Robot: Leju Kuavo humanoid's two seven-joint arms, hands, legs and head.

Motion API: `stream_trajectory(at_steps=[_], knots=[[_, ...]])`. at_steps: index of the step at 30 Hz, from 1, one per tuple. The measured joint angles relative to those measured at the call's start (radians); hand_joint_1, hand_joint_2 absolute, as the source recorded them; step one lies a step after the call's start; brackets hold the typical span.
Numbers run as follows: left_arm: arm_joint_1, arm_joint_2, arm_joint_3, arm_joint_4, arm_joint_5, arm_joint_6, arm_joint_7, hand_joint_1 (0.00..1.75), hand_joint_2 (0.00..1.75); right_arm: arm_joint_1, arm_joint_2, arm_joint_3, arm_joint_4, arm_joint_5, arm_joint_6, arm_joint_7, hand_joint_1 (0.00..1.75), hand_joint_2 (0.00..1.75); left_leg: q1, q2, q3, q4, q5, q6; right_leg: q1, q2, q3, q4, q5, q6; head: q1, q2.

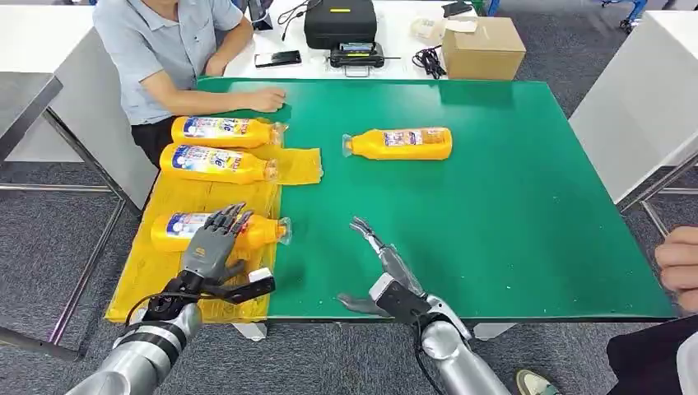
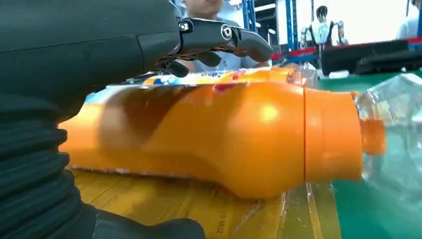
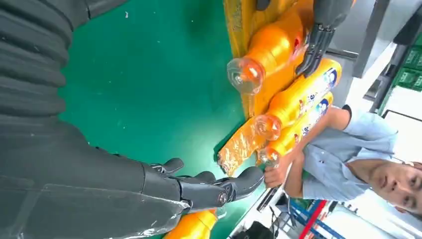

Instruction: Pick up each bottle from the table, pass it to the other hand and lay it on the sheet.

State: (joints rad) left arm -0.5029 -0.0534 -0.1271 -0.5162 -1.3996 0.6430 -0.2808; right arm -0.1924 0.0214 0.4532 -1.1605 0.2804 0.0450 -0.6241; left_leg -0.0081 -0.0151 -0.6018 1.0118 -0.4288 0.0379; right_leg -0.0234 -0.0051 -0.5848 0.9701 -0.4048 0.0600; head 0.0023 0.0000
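Left hand (image 1: pixel 216 244) has its fingers (image 2: pixel 224 40) spread loosely over the nearest bottle (image 1: pixel 216 231), which lies on the yellow sheet (image 1: pixel 165 271); can't tell if they're gripping it. Two more bottles (image 1: pixel 221 146) lie just beyond. Right hand (image 1: pixel 387 267) is open, fingers apart over the green tabletop (image 1: pixel 510 214), with one bottle (image 1: pixel 401 143) well ahead.

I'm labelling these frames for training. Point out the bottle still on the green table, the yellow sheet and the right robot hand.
Bottle on the green table (image 1: pixel 401 143): head view, label area mid-body.
Yellow sheet (image 1: pixel 140 271): head view, bare near part.
Right robot hand (image 1: pixel 387 262): head view, palm.
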Motion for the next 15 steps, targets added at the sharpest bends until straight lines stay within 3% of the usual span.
stream_trajectory(at_steps=[8, 15], knots=[[-0.048, 0.01, -0.045, 0.049, 0.023, -0.16, 0.029, 0.0, 1.75, -0.014, 0.003, -0.008, 0.009, 0.01, 0.009, -0.004, 0.0, 1.75, 0.0, -0.002, 0.008, -0.001, 0.001, -0.001, 0.0, -0.001, 0.009, 0.0, 0.0, 0.0, 0.0, 0.0], [-0.053, 0.019, -0.077, 0.053, 0.042, -0.146, 0.042, 0.0, 1.75, -0.016, 0.005, -0.02, 0.011, 0.022, 0.011, -0.005, 0.0, 1.75, 0.0, -0.002, 0.011, -0.001, 0.001, -0.001, 0.0, -0.001, 0.011, 0.0, 0.0, 0.0, 0.0, 0.0]])
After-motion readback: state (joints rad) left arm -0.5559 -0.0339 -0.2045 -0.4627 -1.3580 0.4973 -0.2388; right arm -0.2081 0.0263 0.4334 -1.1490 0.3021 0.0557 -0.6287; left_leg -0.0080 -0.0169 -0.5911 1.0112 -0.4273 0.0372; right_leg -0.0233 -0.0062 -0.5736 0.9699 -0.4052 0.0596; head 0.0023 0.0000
